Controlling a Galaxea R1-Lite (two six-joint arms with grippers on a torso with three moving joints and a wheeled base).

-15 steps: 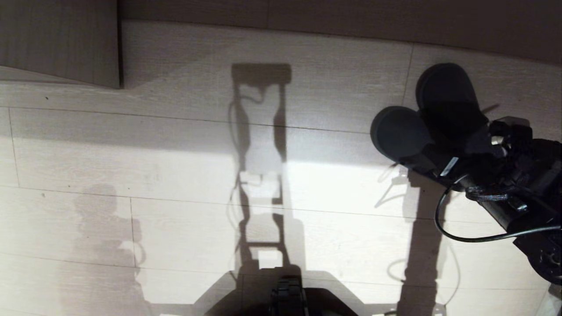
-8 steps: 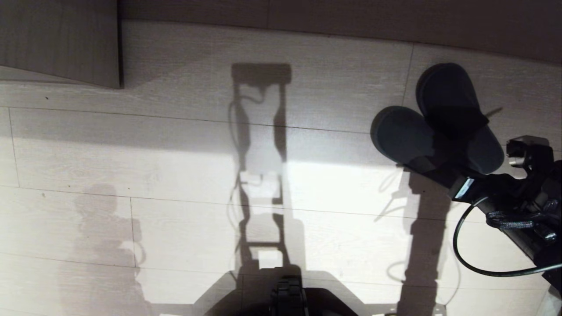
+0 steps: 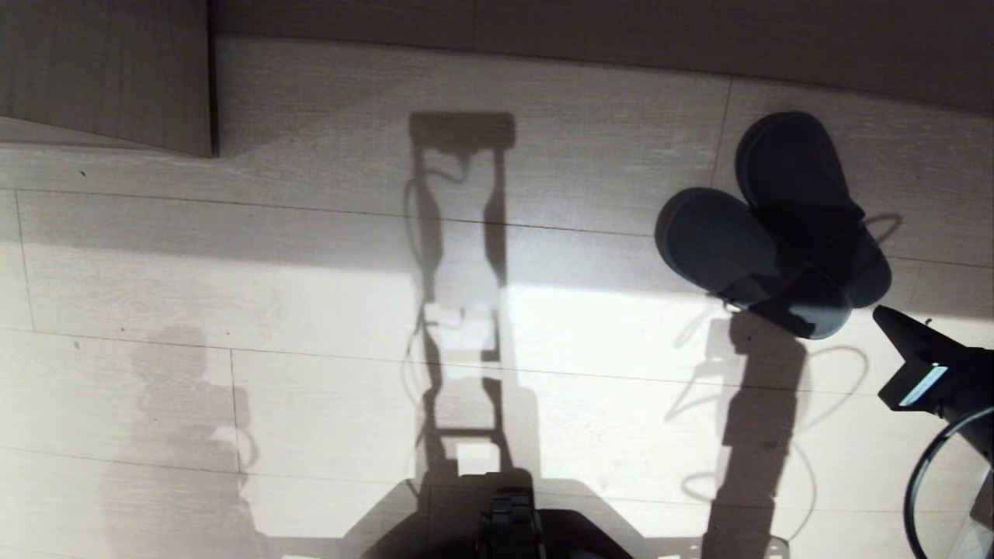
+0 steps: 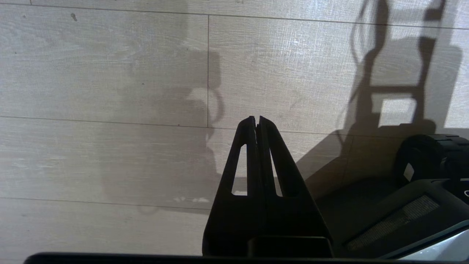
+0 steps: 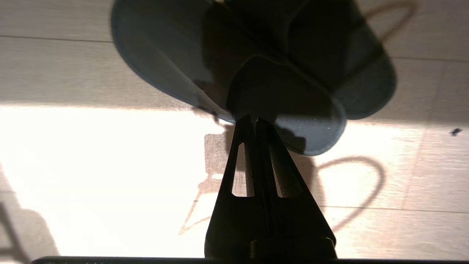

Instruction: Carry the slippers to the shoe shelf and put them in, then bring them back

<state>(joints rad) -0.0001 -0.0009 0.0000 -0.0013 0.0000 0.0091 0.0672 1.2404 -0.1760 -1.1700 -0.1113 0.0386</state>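
— Slippers first, then: where do they lie from the robot's side?

— Nearest of all is the robot's own black base point(image 3: 509, 520) at the bottom of the head view. The left gripper point(image 4: 257, 123) hangs over bare pale wood-grain floor planks point(image 3: 326, 264), its two black tapered fingers pressed together, holding nothing.

— And the right arm?

— It shows at the right edge of the head view, low and reaching forward, a black cable point(image 3: 928, 473) looping beneath it. The right gripper point(image 5: 254, 119) points at the pair with its fingers closed flat against each other and nothing between them. Its tip sits just short of the nearest sole; whether it touches I cannot tell.

— Now the pair itself.

— The flat dark navy-black slide slippers point(image 3: 769, 233) rest on the floor, right of centre, crossed: one lies partly over the other at the toe end, the rounded heels spreading apart away from the robot.

— Beyond them?

— A grey-brown wood-grain panel point(image 3: 105, 74) at far left, and a dark band along the top, well apart from the pair.
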